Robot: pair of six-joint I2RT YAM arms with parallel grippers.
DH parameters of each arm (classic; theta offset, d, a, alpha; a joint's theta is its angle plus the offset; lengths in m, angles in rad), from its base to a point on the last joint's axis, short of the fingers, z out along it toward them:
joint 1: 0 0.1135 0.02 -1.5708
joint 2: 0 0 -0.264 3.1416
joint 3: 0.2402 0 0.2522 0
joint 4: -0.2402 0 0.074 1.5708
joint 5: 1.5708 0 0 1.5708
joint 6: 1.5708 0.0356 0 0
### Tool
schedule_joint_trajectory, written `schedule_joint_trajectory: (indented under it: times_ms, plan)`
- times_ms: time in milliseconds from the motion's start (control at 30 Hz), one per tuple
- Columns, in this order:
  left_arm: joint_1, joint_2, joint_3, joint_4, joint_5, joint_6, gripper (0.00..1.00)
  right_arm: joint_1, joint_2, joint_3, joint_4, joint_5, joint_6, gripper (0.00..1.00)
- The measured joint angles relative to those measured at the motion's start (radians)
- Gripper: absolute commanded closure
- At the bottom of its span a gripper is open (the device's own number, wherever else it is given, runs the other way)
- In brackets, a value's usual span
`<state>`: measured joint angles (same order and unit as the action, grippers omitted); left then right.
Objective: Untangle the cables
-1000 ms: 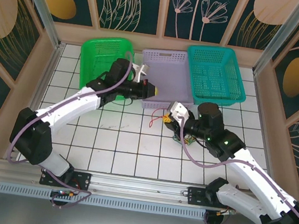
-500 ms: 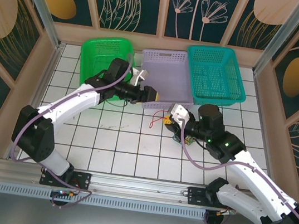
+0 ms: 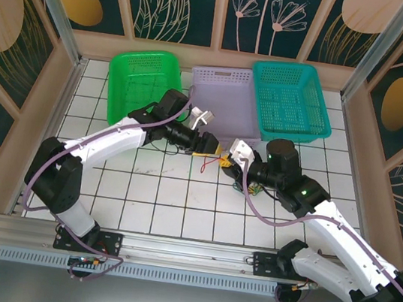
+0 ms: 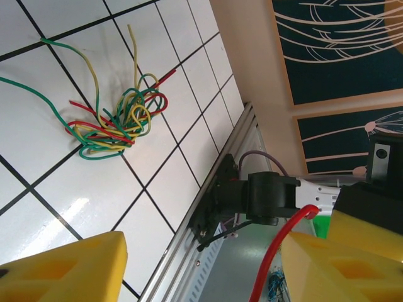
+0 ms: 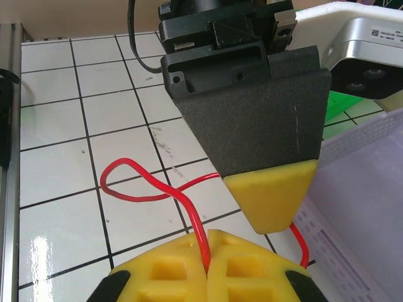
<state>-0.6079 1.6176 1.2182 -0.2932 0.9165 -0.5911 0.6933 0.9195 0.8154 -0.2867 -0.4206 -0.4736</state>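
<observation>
Right wrist view: the right pincer [image 5: 206,245] has its 2 yellow pads pressed together on a red cable [image 5: 148,189], which loops out over the white tiled table [image 5: 56,126]. Just beyond hangs 1 yellow-tipped finger [image 5: 271,195] of the left pincer [image 3: 206,147], beside a lilac basket [image 5: 368,207]. From the left wrist, that pincer's pads [image 4: 63,270] stand spread, and the red cable rises between them close to 1 pad; whether it touches, I cannot tell. Farther out, a tangle of green, yellow and red cables [image 4: 116,123] lies on the tiles. From above, both pincers meet before the lilac basket.
</observation>
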Motion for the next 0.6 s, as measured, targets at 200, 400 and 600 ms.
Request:
schedule_joint_trajectory:
  times_ms: [200,400,600]
  plan:
    - [0.0,0.001,0.0,0.004,0.019,-0.005,0.54,-0.004,0.0,0.0,0.0,-0.001,0.0,1.0]
    - [0.0,0.007,0.0,0.005,0.023,-0.013,0.96,-0.007,0.0,0.0,0.0,0.0,0.0,1.0]
    - [0.002,0.008,0.02,0.006,-0.061,-0.045,1.0,-0.007,0.0,-0.002,0.0,-0.001,0.005,1.0]
